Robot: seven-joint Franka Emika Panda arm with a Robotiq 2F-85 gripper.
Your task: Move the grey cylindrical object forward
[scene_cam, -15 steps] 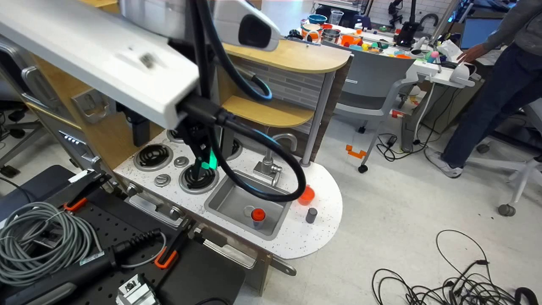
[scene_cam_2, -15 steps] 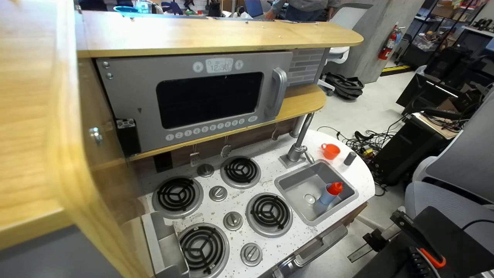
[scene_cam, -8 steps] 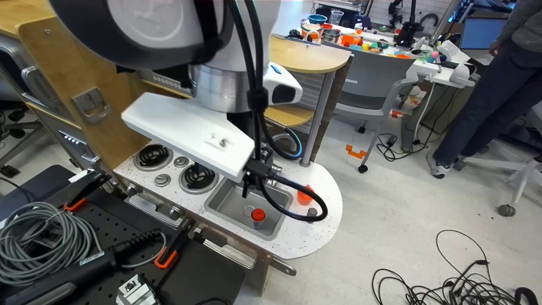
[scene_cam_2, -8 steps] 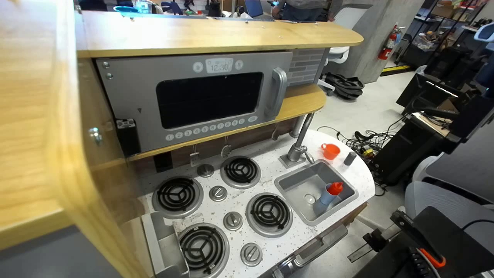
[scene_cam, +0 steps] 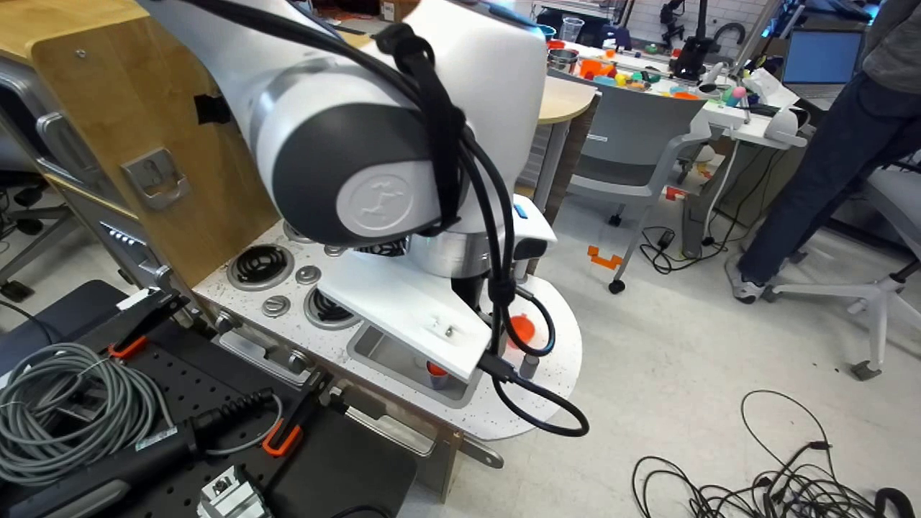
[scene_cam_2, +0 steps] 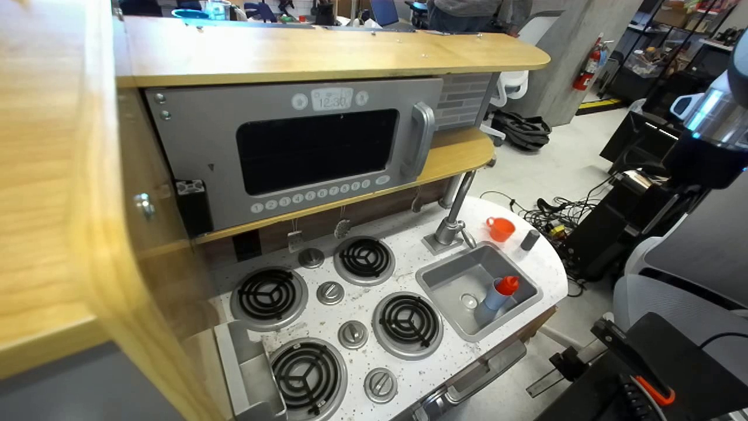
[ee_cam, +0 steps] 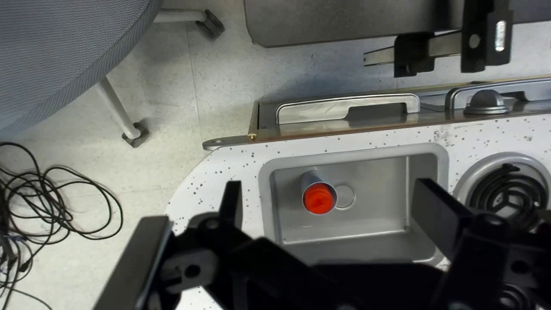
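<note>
A small dark grey cylinder stands on the white speckled counter, right of the sink and near the orange cup. It shows in both exterior views, with the grey cylinder at the counter's rounded end. It does not show in the wrist view. My gripper is open and empty above the sink. In the wrist view its fingers stand wide apart. In an exterior view the white wrist housing hides the fingers.
The sink holds a blue-grey cup with a red bottle top in it. The faucet rises behind the sink. Stove burners lie beside it. A shelf and microwave overhang the counter's back.
My arm has swung from over the stove toward the sink and the counter's rounded end. It has entered the right edge of an exterior view. The grey cylinder has not moved.
</note>
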